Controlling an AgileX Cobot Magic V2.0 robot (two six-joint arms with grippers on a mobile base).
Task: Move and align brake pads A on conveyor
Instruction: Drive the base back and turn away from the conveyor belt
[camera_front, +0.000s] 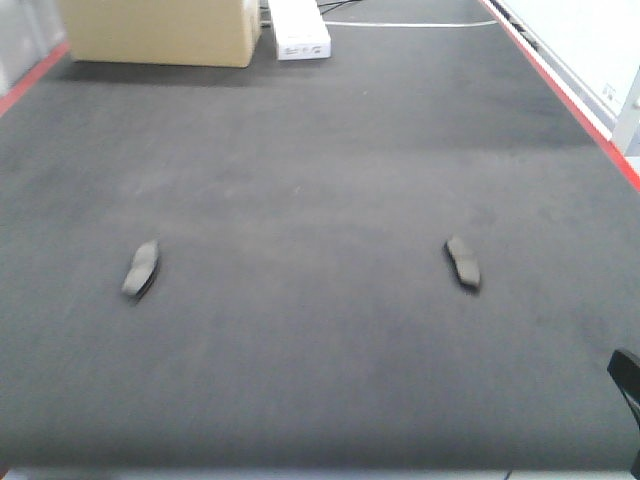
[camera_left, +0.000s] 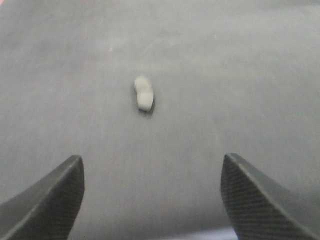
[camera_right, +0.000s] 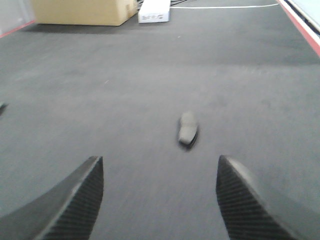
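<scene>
While neither arm holds anything, the job looks nearly done. Nearest the cameras, the left gripper (camera_left: 152, 167), a pair of black carbon-weave fingers, stands spread wide above the wide dark charcoal felt-like conveyor (camera_left: 240, 60) with nothing between its tips. The right gripper (camera_right: 160, 162), of the same make, is likewise spread and empty.

Ahead of each, well apart from its tips, lies one flat dark grey oblong brake pad: the left pad (camera_front: 141, 269) and the right pad (camera_front: 463, 263), both resting on the conveyor. They sit well apart from each other at about the same depth but lean opposite ways, so I judge them only roughly aligned. Only these two pads show; whether there are more I cannot tell. Left to do, as I read it: back the arms away and leave the pads where they lie.

Farthest off, a tan cardboard box (camera_front: 160, 30) and a white oblong box (camera_front: 298, 30) stand at the far end, with the red edge stripe (camera_front: 560, 75) running alongside.
</scene>
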